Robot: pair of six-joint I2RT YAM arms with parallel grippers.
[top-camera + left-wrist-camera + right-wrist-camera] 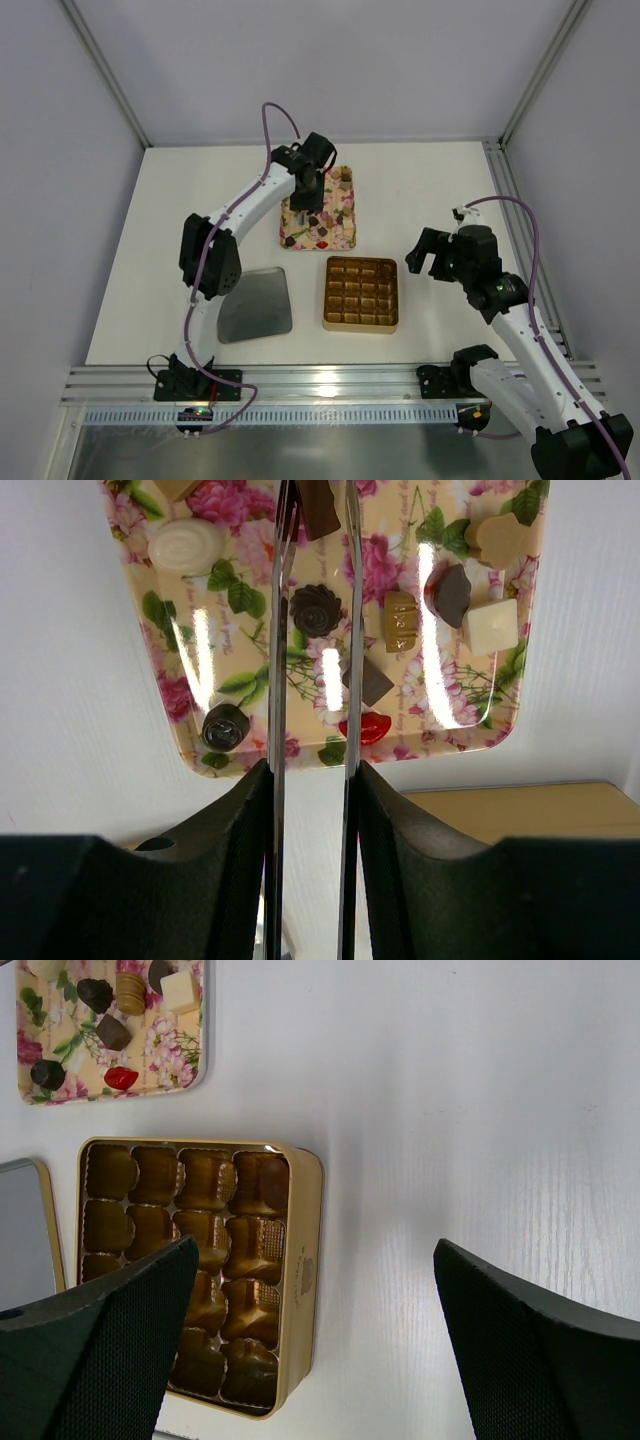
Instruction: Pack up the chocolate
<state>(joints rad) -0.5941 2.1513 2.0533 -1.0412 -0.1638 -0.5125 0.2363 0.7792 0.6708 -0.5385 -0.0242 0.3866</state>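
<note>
Several chocolates, dark, tan, white and one red, lie on the pink floral tray (345, 240) at the back; among them a dark rose piece (315, 610) and a white oval (187, 546). My left gripper (313, 212) hangs over the tray. In the left wrist view its thin metal blades (318, 500) are closing on a brown chocolate piece (320, 508) at their tips. The gold box (361, 327) with gridded cells, empty but for a brown chocolate in the back right one, sits in front of the tray. My right gripper (425, 258) is open and empty above the table, right of the box (305, 1260).
A grey metal lid (255, 305) lies left of the gold box, near the left arm's base. The tray's corner (180, 1070) and the lid's edge (25, 1220) show in the right wrist view. White table lies right of the box.
</note>
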